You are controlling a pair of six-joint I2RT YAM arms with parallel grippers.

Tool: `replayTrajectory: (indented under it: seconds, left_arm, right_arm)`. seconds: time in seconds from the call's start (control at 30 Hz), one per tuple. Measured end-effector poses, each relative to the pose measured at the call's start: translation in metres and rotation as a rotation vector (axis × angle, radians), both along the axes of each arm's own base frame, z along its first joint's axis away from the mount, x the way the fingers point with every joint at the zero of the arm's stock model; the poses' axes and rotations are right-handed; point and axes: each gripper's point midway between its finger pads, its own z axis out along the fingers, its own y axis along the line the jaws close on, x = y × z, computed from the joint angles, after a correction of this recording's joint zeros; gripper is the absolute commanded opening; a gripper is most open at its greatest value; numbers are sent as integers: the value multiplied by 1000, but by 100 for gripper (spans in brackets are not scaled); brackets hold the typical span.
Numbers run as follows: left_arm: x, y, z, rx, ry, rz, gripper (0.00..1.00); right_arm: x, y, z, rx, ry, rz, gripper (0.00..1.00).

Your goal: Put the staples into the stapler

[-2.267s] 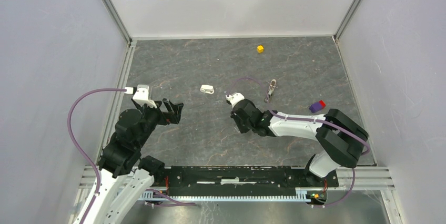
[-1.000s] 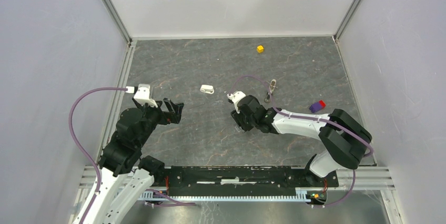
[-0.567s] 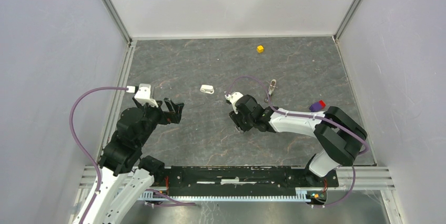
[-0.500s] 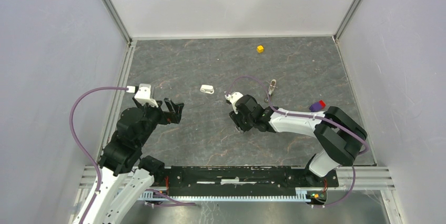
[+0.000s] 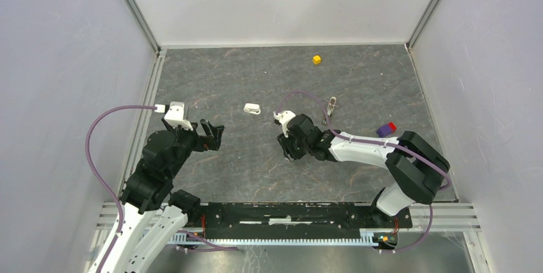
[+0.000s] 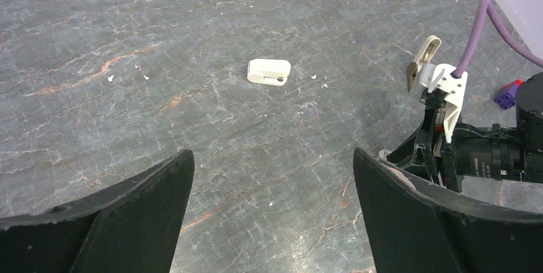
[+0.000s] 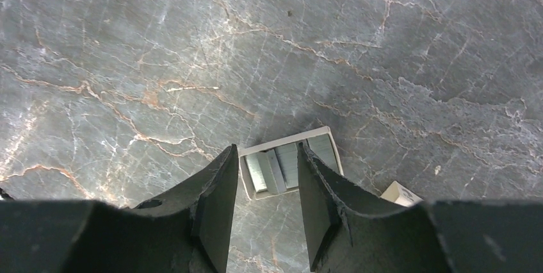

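**Right fingers astride the staples, stapler lying apart**

The right fingers (image 7: 211, 215) stand partly spread and point down at the worktop (image 5: 250, 177). The staples (image 7: 285, 165), grey strips in a pale-rimmed tray, show in the gap between the tips, and the tray runs on under one finger. Whether the fingers pinch anything or only hang over it cannot be told. A small pale scrap (image 7: 398, 193) lies just beside the tray.

The left fingers (image 6: 128, 222) are spread wide with only bare worktop between them, and they face the stapler (image 6: 269, 72). The stapler lies flat, apart from both pairs of fingers and farther back than either.

Beyond the right wrist lies a slim clip-like thing (image 5: 331, 109). A yellow cube (image 5: 316, 59) sits near the back wall. A purple-and-red block (image 5: 386, 129) lies at the right.
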Motion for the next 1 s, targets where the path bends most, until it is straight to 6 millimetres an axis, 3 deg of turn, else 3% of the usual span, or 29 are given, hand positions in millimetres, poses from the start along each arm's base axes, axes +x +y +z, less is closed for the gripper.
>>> replayTrajectory:
  seconds: [0.43,0.73,1.0]
  left_arm:
    - [0,0,0,3,-1,-1,100]
    - [0,0,0,3,-1,-1,100]
    - [0,0,-1,4,1,-1,100]
  right_arm:
    - [-5,13,8,74,19,27,41]
    - [-3,-7,0,-73,-45,76,41]
    - [0,-14,1,-169,-124,150,35]
